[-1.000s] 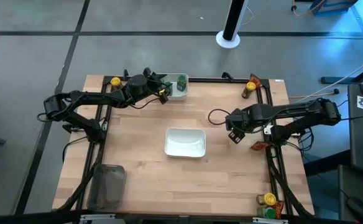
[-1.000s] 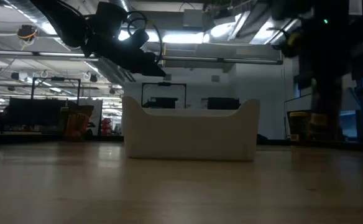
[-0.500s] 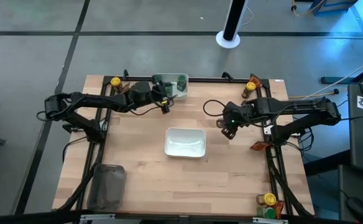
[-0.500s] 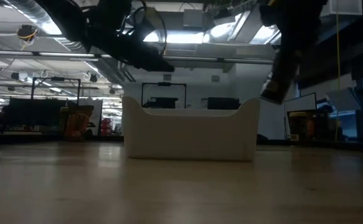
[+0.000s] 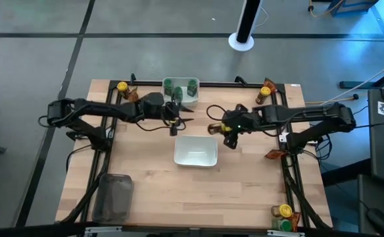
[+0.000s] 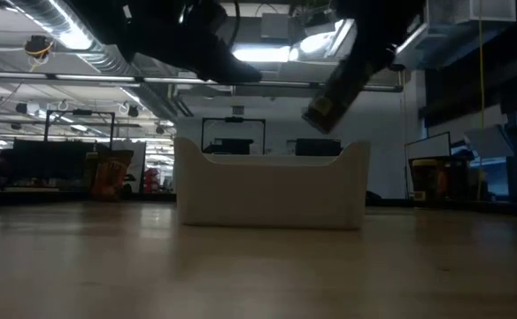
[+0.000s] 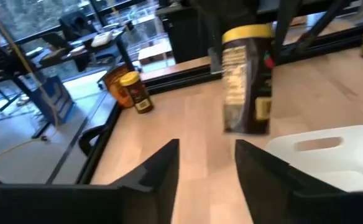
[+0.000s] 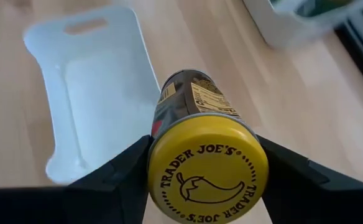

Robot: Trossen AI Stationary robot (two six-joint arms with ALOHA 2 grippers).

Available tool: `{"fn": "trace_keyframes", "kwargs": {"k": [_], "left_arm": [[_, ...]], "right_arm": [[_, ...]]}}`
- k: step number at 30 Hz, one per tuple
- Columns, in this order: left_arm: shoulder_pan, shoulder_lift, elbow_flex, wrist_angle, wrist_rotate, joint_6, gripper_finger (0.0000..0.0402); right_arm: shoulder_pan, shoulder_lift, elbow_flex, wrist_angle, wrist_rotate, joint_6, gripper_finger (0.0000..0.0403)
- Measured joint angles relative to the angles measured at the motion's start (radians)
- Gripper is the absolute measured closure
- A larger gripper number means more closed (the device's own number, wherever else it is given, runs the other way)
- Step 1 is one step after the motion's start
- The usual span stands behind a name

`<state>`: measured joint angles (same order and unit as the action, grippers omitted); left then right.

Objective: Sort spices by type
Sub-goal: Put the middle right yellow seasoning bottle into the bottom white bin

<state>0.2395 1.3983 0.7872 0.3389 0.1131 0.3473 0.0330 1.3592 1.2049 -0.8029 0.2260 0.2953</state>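
The right end effector (image 5: 219,130) grips a yellow-capped jar (image 8: 197,140) by its sides just under the cap, carried tilted in the air just beyond the far right corner of the empty centre bowl (image 5: 195,151). In the low view the jar (image 6: 329,93) hangs slanted above the bowl's (image 6: 272,186) rim, near its right end. The main risk, as I judge it, is a release from this tilt: the jar could strike the rim or land on its side, bounce out and roll across the bench (image 5: 244,191). The grip sits high on a smooth round body, so the jar might also swing or slip between the fingers (image 8: 299,180) as it is lowered. The left end effector (image 5: 177,116) hovers close by, between the far bowl (image 5: 179,91) holding green-capped jars (image 5: 191,85) and the centre bowl; its fingers (image 7: 160,171) stand apart with nothing between them. With both arms so near over the middle of the bench, a sweep by either could clip the other or knock the jar. Other yellow-capped jars wait at the far left corner (image 5: 121,87), far right corner (image 5: 265,93) and near right corner (image 5: 284,211), with brown packets (image 5: 275,155) along the right edge.
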Motion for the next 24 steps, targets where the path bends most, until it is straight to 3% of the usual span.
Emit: {"fn": "trace_keyframes", "kwargs": {"k": [11,24], "left_arm": [[-0.066,0.001,0.000,0.001,0.001,0.050,0.0393],[-0.070,0.002,0.000,-0.055,0.000,0.003,0.0397]], "right_arm": [[0.000,0.060,0.000,0.195,0.018,-0.172,0.0162],[0.000,0.060,0.000,0.342,0.017,-0.256,0.0163]]}}
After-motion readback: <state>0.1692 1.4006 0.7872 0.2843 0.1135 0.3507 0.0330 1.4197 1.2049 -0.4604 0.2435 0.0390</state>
